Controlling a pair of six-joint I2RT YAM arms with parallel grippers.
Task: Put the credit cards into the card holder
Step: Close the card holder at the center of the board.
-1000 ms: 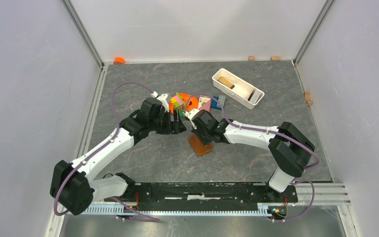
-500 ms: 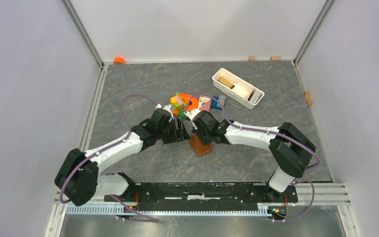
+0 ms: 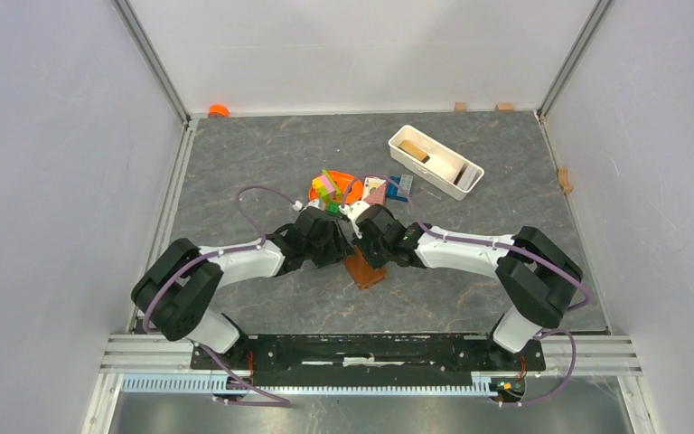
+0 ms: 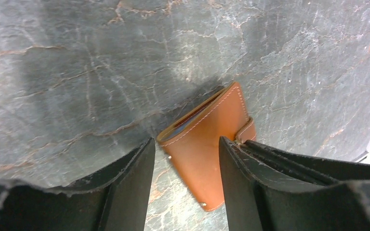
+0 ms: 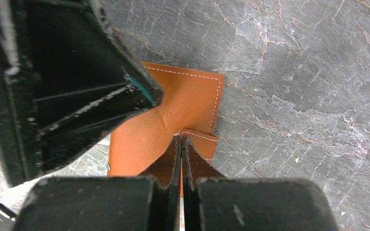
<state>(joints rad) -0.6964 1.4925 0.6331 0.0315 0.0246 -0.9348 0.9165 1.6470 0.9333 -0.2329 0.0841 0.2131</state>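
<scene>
L hand [image 4: 187,145] first: in the last sec it has swung in from the toy clutter [image 3: 336,188] and dropped to the card holder [image 4: 195,166], jaws drawing in from wide to abt half. Its fingers [image 4: 132,185] now straddle the left edge of the folded brown wallet, one just off it, one over the leather. There's a gap on the left side, so no grip yet and nothing held.

R hand [image 5: 179,140] hasn't budged. Jaws are fully closed, tips down on the leather right by the snap tab [image 5: 200,140]; pinning it or pinching a flap, can't tell.

The holder lies where it was, flat on the worktop [image 3: 262,154] btwn the two arms.

Meaning, prob.: L is coming to grip or open the holder while R steadies it. No card in either hand, so insertion isn't under way.

Containers:
- **Card holder:** folded, w/ a thin blue-grey edge [image 4: 185,129] in its mouth. Maybe a card already inside, not sure.
- **White tray [image 3: 459,185]:** far right, well apart. Holds a tan block [image 3: 411,150] at its far end; the rest is too small to read.

Loose credit cards: can't pick any out among the clutter beyond the hands.
</scene>
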